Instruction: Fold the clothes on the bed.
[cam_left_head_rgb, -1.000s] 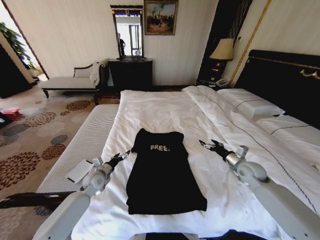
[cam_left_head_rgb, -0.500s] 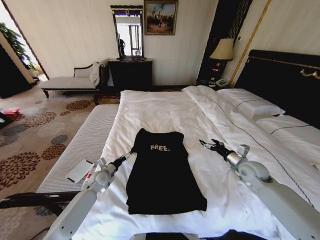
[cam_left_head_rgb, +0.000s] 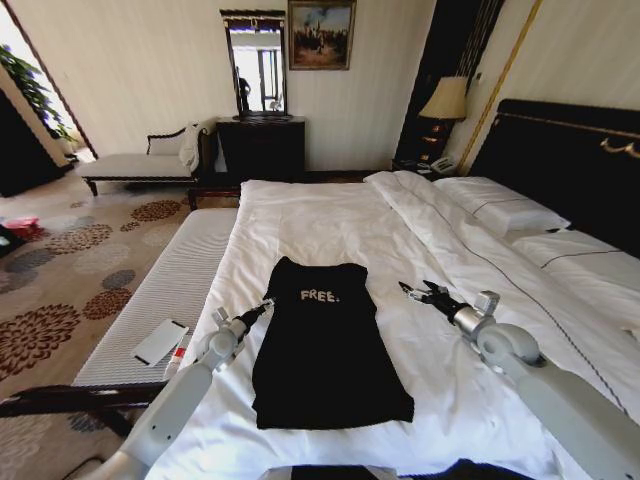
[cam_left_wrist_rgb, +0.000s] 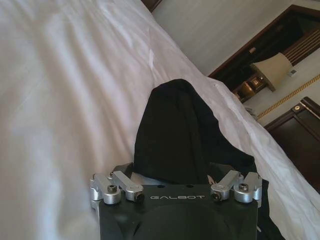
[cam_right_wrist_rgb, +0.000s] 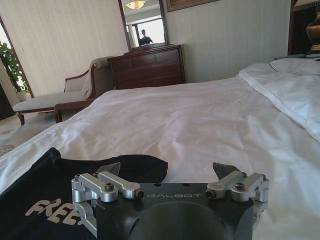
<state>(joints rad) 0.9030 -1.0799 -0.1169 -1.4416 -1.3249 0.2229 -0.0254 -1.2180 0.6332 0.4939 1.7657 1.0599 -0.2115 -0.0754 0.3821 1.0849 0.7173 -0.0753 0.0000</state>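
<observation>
T-shirt lengthwise, collar away

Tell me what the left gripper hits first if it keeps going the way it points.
Most likely the black T-shirt: the open left gripper points at its near sleeve edge, just above the bed.

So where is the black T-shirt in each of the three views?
Head view: black T-shirt lies flat at centre, between both grippers.
Left wrist view: it rises just beyond the left gripper.
Right wrist view: its "FREE" corner lies beside the right gripper.
Shared landmark: the white bed.
</observation>
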